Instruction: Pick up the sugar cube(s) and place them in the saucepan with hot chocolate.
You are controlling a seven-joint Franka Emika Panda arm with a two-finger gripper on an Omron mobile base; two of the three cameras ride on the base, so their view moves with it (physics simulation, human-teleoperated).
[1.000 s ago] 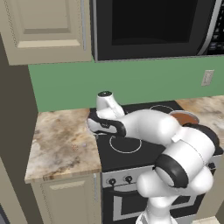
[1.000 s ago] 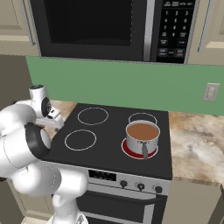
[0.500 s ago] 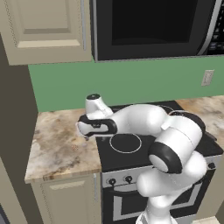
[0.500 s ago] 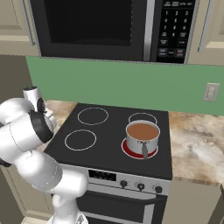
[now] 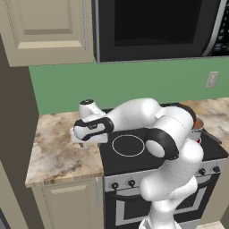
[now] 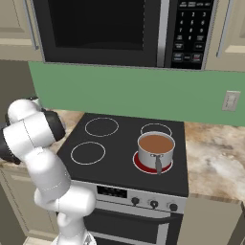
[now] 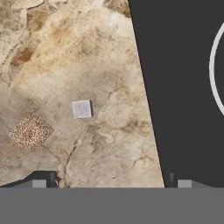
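Gripper spread fully wide, holding nothing, pointed straight down over marbled tan stone counter beside black glass stovetop. Left finger tip above stone; right finger tip above stovetop edge. Speckled brown sugar cube resting on counter, ahead of left finger tip. Pale grey-white sugar cube just beside it, ahead and between finger tips, untouched. Small round pale-grey saucepan with brown liquid on red-lit burner, well apart to gripper's right.
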